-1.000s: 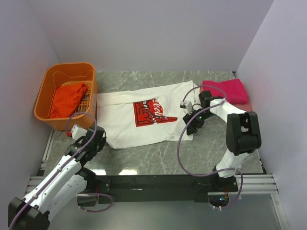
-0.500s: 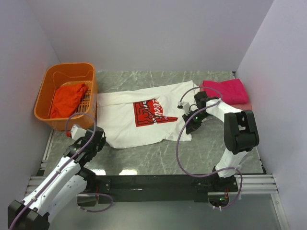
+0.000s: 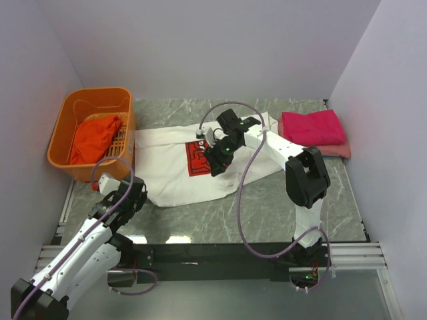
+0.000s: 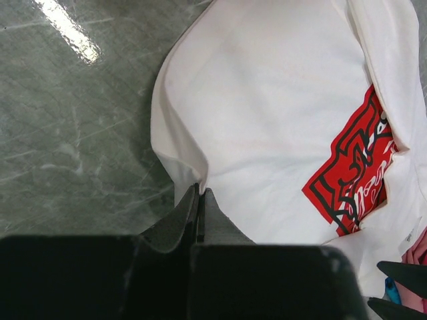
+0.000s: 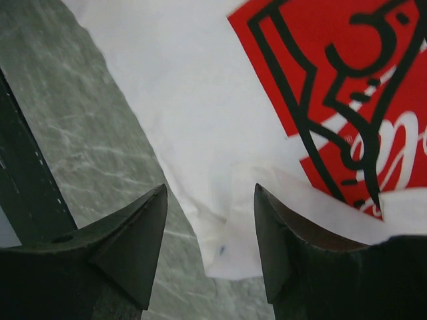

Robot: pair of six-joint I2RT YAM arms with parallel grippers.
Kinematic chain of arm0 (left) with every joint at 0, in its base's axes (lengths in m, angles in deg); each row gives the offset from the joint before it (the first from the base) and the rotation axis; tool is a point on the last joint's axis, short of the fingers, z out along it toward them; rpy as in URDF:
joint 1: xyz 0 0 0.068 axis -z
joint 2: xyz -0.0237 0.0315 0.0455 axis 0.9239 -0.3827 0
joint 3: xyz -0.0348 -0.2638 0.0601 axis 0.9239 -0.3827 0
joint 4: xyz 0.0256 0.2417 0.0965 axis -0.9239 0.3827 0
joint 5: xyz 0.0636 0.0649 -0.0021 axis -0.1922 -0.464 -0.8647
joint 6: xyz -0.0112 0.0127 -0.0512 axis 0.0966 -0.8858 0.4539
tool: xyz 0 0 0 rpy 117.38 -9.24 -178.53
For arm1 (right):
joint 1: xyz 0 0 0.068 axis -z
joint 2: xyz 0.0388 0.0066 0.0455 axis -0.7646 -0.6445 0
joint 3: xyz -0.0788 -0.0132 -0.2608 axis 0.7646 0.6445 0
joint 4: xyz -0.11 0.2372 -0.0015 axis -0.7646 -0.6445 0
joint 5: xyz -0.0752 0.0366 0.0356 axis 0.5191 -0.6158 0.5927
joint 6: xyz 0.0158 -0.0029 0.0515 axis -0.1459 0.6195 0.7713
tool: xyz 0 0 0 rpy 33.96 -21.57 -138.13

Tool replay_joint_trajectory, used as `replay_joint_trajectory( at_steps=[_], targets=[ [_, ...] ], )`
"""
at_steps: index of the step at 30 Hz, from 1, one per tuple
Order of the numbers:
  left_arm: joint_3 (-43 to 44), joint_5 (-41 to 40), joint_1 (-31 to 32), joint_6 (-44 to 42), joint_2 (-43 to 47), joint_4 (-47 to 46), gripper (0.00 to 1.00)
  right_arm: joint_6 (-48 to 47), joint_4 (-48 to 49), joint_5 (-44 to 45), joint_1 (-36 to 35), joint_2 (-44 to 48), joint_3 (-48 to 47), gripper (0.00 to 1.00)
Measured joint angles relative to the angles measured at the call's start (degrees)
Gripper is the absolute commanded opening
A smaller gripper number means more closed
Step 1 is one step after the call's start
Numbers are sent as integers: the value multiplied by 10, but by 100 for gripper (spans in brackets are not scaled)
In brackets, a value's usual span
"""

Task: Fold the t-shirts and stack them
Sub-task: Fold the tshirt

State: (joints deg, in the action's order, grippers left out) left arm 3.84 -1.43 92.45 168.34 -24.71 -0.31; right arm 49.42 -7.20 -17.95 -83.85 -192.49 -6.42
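One edge of the white t-shirt (image 3: 163, 177) now overlaps its print (image 3: 194, 161).

basket (image 3: 97, 92) far left, shirt (image 3: 95, 138) inside it, spread t-shirt (image 3: 167, 175) at centre, folded shirts (image 3: 312, 128) far right

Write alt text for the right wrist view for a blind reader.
The open right gripper hangs over a white t-shirt, its dark fingers framing a folded-over cloth edge. A red print with black lines and white lettering fills the upper right; grey marble table shows at left.
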Motion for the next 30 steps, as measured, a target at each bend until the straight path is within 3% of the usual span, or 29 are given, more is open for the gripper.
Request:
replay_joint_trajectory(
  at_steps=[3, 5, 12, 17, 19, 22, 27, 30],
  targets=[
    [0, 0, 0, -3, 0, 0, 0, -13, -15, 12, 22, -1, 12, 62],
    [0, 0, 0, -7, -2, -2, 0, -38, -24, 23, 54, 9, 25, 68],
    [-1, 1, 0, -19, -16, -15, 0, -198, 7, 127, 162, 113, 160, 69],
    [-2, 3, 0, -22, -16, -18, 0, -316, 48, 135, 159, 141, 242, 60],
    [-3, 5, 0, -22, -15, -18, 0, -359, 72, 130, 159, 143, 259, 50],
    [-3, 6, 0, -23, -9, -17, 0, -410, 98, 126, 161, 143, 264, 45],
    [-3, 7, 0, -22, -5, -17, 0, -511, 144, 99, 174, 143, 269, 59],
    [-4, 7, 0, -22, -5, -17, 1, -564, 160, 83, 178, 143, 286, 61]
  ],
)
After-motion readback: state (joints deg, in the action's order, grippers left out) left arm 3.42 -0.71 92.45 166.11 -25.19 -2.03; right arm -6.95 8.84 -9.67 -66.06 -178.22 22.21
